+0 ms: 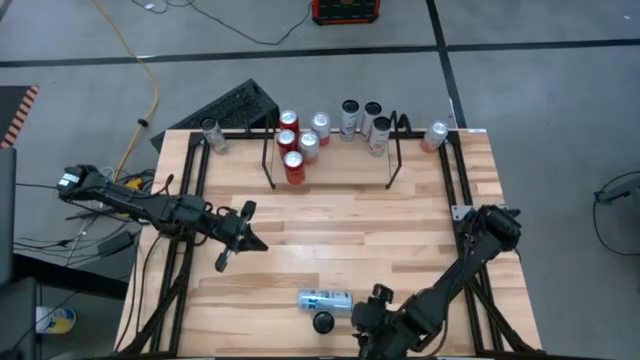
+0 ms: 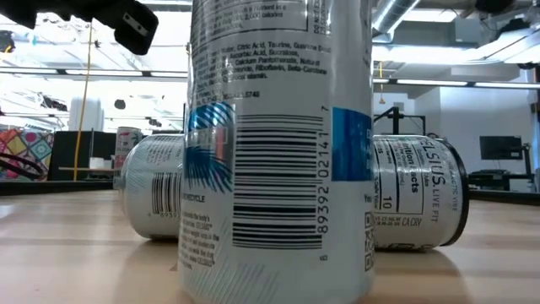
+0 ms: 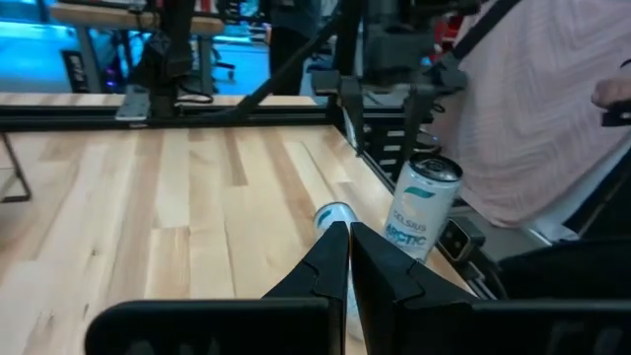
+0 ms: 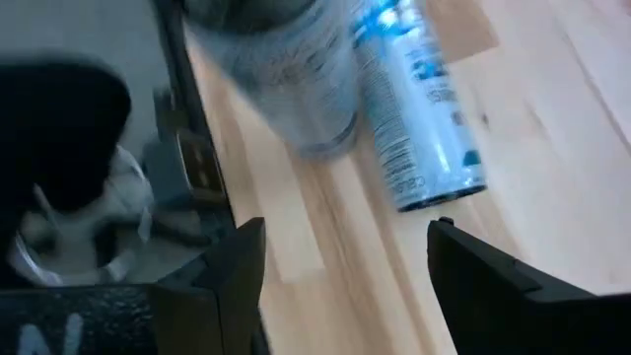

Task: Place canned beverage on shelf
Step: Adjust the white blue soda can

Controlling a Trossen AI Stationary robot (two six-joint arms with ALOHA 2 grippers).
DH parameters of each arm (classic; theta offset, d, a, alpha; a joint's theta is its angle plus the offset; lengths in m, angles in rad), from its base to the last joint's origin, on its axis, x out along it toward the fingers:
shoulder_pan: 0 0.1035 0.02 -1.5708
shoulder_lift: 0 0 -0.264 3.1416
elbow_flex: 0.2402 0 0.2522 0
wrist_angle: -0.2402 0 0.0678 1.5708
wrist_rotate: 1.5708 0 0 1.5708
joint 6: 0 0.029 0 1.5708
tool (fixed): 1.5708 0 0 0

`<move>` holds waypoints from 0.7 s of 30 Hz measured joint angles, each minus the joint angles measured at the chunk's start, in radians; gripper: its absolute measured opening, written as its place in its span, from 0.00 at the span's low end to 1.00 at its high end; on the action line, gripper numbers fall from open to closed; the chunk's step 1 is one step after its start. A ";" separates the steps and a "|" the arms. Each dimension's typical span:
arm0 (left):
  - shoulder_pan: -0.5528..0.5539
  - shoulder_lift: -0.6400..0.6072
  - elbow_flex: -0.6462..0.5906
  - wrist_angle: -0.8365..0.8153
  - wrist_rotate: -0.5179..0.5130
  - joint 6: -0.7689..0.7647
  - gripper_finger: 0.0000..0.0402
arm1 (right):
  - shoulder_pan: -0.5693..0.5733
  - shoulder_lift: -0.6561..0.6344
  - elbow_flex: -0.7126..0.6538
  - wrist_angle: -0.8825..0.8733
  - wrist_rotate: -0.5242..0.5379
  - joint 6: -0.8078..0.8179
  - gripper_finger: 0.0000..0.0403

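Two white-and-blue beverage cans are near the table's front edge. One lies on its side. The other stands upright just in front of it. My right gripper hovers open to the right of these cans, slanting down, with nothing between its fingers. My left gripper is shut and empty above the table's left middle, pointing level toward the two cans. The shelf, a black rod rack, stands at the far edge with several red and silver cans on it.
A single can stands at each far corner of the table, left and right, outside the shelf. Black arm rails run along both table sides. A person in light clothing is beyond the near edge. Bare wood spans the middle.
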 joint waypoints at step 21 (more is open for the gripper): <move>-0.038 0.000 0.000 0.014 -0.160 0.016 0.00 | -0.103 0.001 0.000 -0.119 -0.209 -0.275 0.65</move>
